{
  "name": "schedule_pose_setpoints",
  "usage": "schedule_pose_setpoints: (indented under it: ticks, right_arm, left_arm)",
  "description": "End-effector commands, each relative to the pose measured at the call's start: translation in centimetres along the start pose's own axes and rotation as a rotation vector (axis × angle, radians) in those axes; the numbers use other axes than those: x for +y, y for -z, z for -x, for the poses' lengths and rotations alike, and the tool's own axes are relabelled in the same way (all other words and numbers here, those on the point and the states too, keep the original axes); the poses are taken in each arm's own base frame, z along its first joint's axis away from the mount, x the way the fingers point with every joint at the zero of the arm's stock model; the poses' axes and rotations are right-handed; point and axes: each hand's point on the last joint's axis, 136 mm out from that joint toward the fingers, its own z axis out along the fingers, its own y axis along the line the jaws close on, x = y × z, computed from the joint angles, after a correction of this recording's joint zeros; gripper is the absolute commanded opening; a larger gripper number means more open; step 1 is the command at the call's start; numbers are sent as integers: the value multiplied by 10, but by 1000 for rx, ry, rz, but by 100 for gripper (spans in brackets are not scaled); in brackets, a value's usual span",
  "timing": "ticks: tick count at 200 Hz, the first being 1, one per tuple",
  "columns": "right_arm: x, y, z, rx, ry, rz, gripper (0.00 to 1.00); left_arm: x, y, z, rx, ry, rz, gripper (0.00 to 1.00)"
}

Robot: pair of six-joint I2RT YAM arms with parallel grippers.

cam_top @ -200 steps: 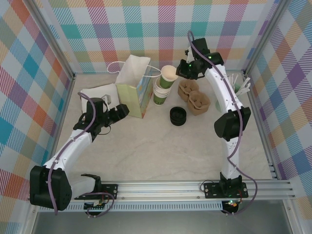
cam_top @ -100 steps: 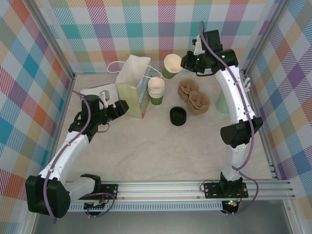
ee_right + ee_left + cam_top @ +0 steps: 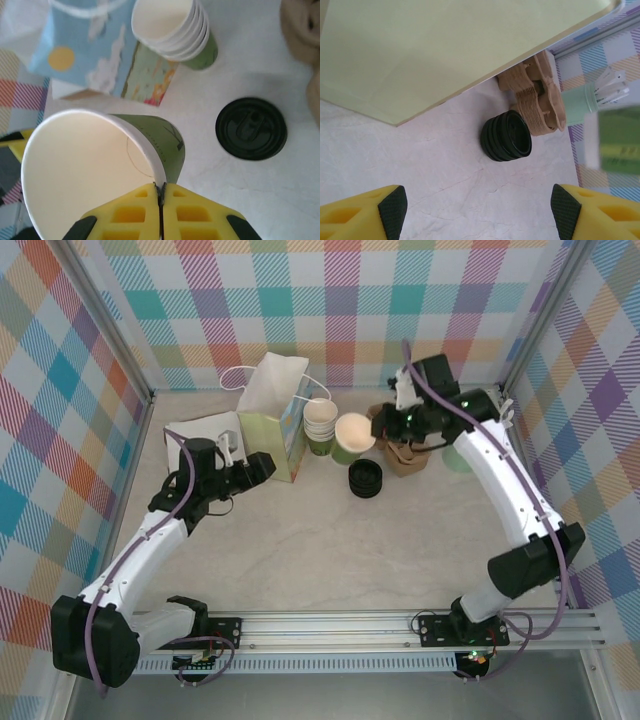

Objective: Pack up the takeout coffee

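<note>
**Light marbled table** (image 3: 330,560): the widest bare stretch lies on the base side of both grippers. Plaid walls (image 3: 300,310) close the far edge and both sides.

**Pale green and blue paper bag with white cord handles** (image 3: 275,415): it stands upright just ahead of the left gripper (image 3: 260,468). In the left wrist view its bottom edge (image 3: 470,85) runs diagonally above the fingers, with open table below it.

**Brown moulded-pulp cup carrier** (image 3: 408,455): it lies directly behind the right gripper (image 3: 380,428) and is partly covered by it.

**Stack of nested cream-rimmed green cups** (image 3: 320,425): it sits beyond the right gripper's tips, close against the bag, with little room on that side.

**Small paper cup with dark green wall and cream rim** (image 3: 100,165): we see the right gripper (image 3: 160,192) clenched on its rim, with the cup wall pinched between the yellow fingers. The cup is tilted, its mouth towards the wrist. It hangs between the stack and the carrier. Its base is clear of the table.

**Stack of round black plastic lids** (image 3: 251,128): it is on the base side of the right gripper's tips, apart from the cup, with bare table around it. It lies straight ahead of the left gripper (image 3: 479,207), across clear surface.

**Mint-green pot of white sticks** (image 3: 577,102): it is past the carrier, near the right wall.

**Left gripper:** jaws spread wide, nothing between them.
</note>
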Motion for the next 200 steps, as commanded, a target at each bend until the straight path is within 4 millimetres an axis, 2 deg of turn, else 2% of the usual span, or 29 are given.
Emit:
schedule_pose_setpoints:
  ticks: [1,42,64,89,115,163,176,200]
  right_arm:
    - [3,-23,-25,23,43,27,9]
    - [-2,-83,-78,101,80,20,9]
    - [-3,-111,-96,146,115,-2,9]
    - [-4,-132,-107,186,143,-28,9]
    - [-3,-141,-111,206,163,-47,9]
    - [-13,-152,-122,277,170,-95,11]
    - [-14,-151,-122,284,170,-105,14]
    - [-9,-142,-117,267,180,-100,24]
  left_arm:
    - [9,-8,-8,-8,40,24,78]
    - [22,-13,-10,-42,73,55,78]
    - [26,-13,-12,-42,74,68,78]
    - [29,-12,-14,-42,76,78,78]
    - [31,-13,-16,-37,76,83,78]
    - [31,-13,-17,-35,74,81,78]
    - [29,-12,-16,-37,72,76,78]
    - [25,-11,-13,-41,68,66,78]
